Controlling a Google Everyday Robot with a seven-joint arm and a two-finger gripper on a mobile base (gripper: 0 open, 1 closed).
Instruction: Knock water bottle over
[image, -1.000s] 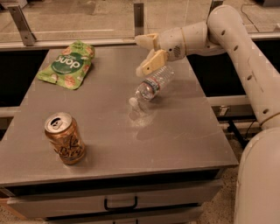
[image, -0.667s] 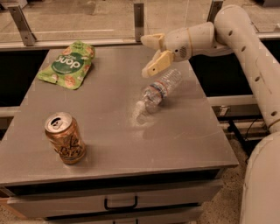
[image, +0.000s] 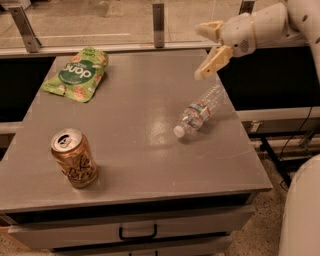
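A small clear ribbed water bottle lies on its side on a grey metal table, in the right-hand part of the tabletop as the camera sees it. Its white screw cap points toward the near edge and the middle of the table, and its base points toward the far right corner. A pale label band with red and blue print wraps its middle. Nothing touches the bottle.

Above and just beyond the bottle's base, the gripper hangs in the air near the table's far right corner. Its two cream-coloured fingers are spread apart, and it holds nothing. It is clear of the bottle and of the tabletop. The white arm behind it reaches in from the upper right edge of the view.

Well apart from the bottle, near the front left of the table, a copper-orange drink can stands upright with its top opened. At the far left corner a green snack bag lies flat, its white lettering upside down to the camera.

Below the tabletop is a drawer with a dark handle. Behind the table runs a rail with metal posts. Part of the robot's white body fills the lower right corner.
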